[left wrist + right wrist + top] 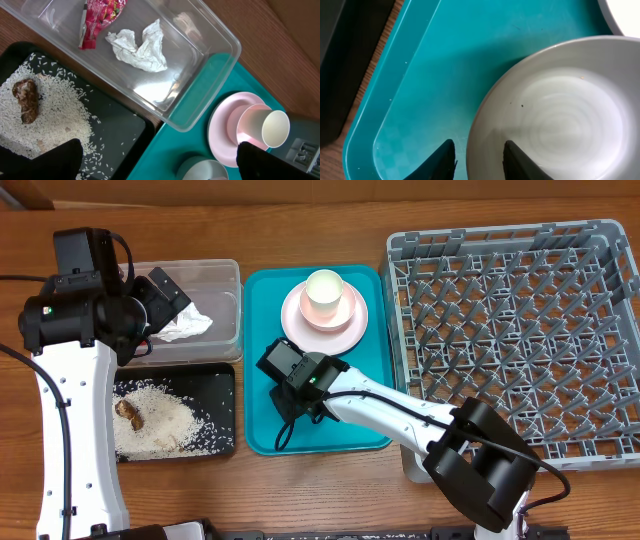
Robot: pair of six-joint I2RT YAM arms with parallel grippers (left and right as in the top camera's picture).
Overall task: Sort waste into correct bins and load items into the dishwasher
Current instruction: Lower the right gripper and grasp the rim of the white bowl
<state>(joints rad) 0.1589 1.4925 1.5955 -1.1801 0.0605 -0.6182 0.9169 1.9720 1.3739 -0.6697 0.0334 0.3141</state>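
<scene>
The grey dish rack (510, 330) fills the right of the overhead frame, its left wall against the teal tray (355, 415), whose lower half holds the grey-white bowl. Upper left, the clear tub (222, 320) holds the napkin (137, 45) and red wrapper (100, 17). Just below it, the black tray (218, 395) holds rice (55, 115) and the brown lump (26, 100). The pink plate (350, 325) sits at the teal tray's top, carrying the pink bowl (248, 125) and the cup (275, 129). The left gripper (162, 157) hangs spread wide. The right gripper (479, 157) is narrowly parted astride the grey-white bowl's (560, 115) rim, with teal showing beside the outer finger.
</scene>
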